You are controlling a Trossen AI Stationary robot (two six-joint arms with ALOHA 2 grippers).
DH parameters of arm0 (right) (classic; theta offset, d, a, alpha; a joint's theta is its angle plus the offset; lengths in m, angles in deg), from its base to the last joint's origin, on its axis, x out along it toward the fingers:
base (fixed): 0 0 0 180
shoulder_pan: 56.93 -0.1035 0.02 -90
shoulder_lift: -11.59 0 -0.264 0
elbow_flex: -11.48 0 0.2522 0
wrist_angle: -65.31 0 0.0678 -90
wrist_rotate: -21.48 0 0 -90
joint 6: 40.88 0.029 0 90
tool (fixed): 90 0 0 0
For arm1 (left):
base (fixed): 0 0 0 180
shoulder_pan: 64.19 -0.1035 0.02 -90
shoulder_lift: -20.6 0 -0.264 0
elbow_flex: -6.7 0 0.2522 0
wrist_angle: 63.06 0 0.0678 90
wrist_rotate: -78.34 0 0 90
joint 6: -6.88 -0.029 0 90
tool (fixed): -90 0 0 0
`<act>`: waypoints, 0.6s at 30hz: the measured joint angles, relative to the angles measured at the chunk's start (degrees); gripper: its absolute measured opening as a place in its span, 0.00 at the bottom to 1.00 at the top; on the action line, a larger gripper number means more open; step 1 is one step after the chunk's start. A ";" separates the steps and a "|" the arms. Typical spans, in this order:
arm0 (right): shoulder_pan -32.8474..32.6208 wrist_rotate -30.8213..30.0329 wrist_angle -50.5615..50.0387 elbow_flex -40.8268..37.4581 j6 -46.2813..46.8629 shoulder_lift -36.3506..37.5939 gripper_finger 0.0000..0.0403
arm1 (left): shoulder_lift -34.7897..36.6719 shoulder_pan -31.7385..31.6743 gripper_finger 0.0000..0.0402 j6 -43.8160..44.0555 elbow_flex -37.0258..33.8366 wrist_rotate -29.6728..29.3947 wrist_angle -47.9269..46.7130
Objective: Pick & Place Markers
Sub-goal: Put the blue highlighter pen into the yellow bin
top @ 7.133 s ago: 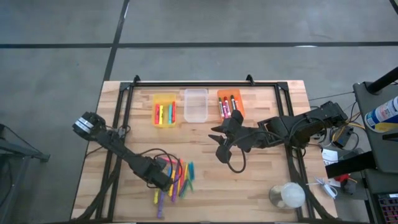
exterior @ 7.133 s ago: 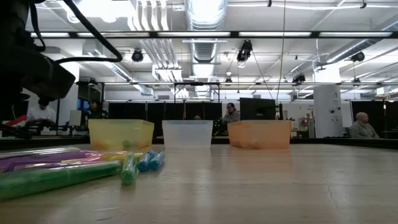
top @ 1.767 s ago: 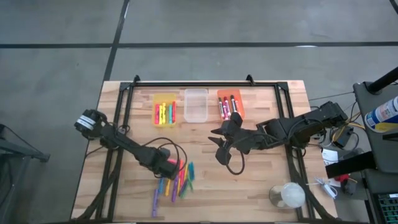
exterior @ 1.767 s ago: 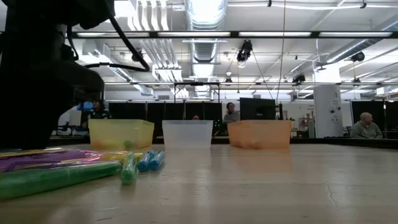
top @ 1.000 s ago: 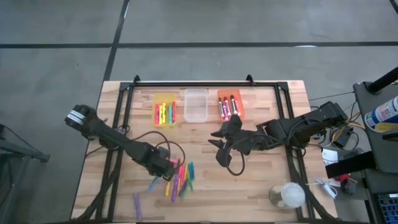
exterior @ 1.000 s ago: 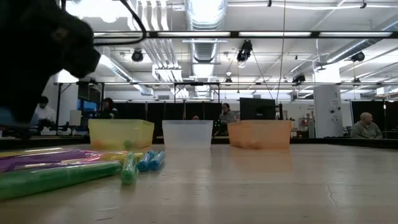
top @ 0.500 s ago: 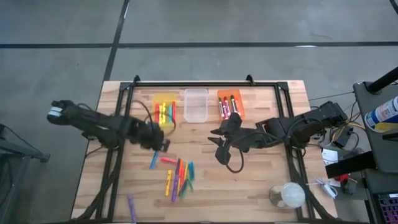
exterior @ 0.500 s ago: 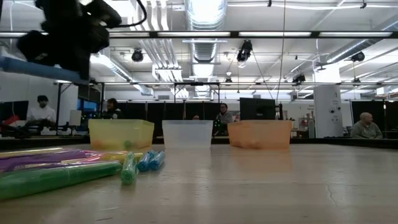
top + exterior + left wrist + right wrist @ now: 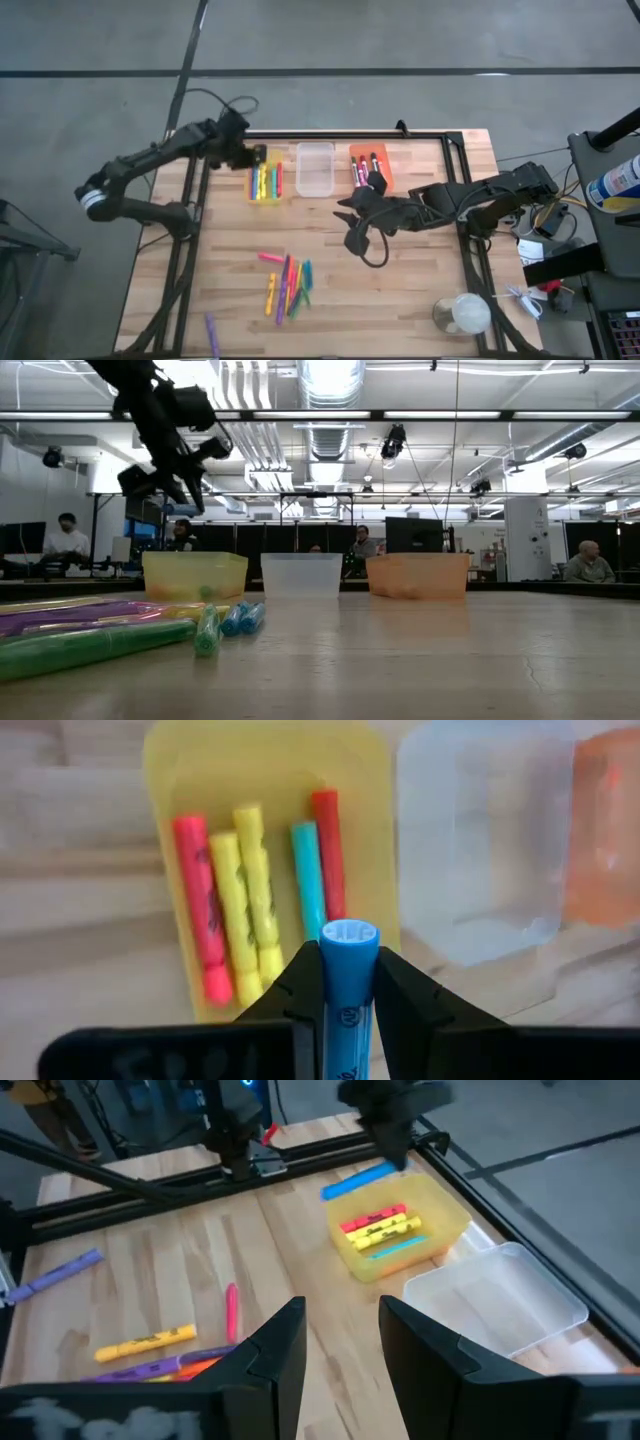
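My left gripper [image 9: 254, 158] hangs above the yellow bin [image 9: 265, 192] at the table's far side, shut on a blue marker [image 9: 349, 970]; that marker also shows in the right wrist view [image 9: 358, 1181]. The yellow bin [image 9: 270, 760] holds several markers lying flat: pink, yellow, light blue and red. Loose markers [image 9: 287, 285] lie in a heap on the near middle of the table. A pink one [image 9: 270, 258] and a purple one [image 9: 212, 333] lie apart from it. My right gripper [image 9: 340, 1340] stands open over mid-table [image 9: 350, 222], with nothing between its fingers. My left gripper pinches the blue marker's barrel [image 9: 349, 995] between its two fingers [image 9: 300, 985]. The marker runs lengthwise between them, and its round end [image 9: 349, 933] sticks out past the fingertips. The fingers slant down from the table's left side. The marker is lifted clear, above the yellow bin.
A clear bin [image 9: 313, 168] and an orange bin [image 9: 370, 166] with several markers stand right of the yellow one. A black frame rail [image 9: 320, 133] runs along the far edge. A clear cup [image 9: 462, 315] stands near right. A cable loop [image 9: 376, 262] hangs under my right arm.
My left gripper has risen from the loose heap with the blue marker and swung toward the table's far edge, turning as it went, until it stands over the yellow bin. The marker is lifted clear. The heap stays where it was.
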 joint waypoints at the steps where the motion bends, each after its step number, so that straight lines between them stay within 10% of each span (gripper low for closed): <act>1: 0.00 0.03 -0.02 0.00 -0.84 0.00 0.30 | -1.01 -1.93 0.14 -1.23 0.24 1.89 0.97; 18: 0.11 0.05 -0.02 -0.04 -2.57 0.00 0.30 | -20.12 -4.44 0.15 -4.52 4.03 6.29 3.78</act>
